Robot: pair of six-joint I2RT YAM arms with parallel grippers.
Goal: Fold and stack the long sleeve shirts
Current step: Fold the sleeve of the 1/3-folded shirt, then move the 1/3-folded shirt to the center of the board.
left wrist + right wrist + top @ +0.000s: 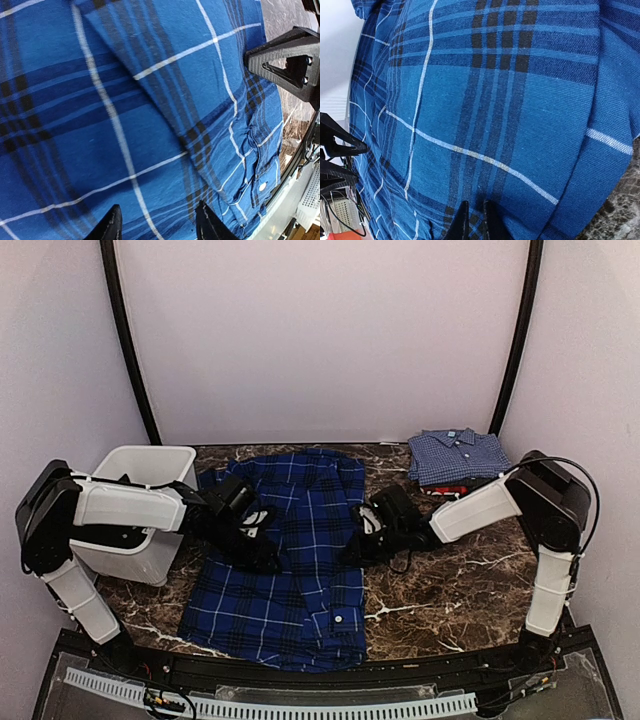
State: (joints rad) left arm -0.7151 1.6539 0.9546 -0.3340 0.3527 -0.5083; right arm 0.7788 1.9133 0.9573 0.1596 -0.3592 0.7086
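Plaid shirt lies flat at frame center on the marble table, one layer folded over the body. Left gripper sits over its left half, fingers apart, holding nothing. Right gripper is at the shirt's right edge, fingers nearly together, apparently nipping cloth; the view is too tight to be sure. Fine-check shirt sits on the red shirt, upper right. Step looks like a side fold: grip both ends level, lift low, carry across evenly, don't drag the lower layer.
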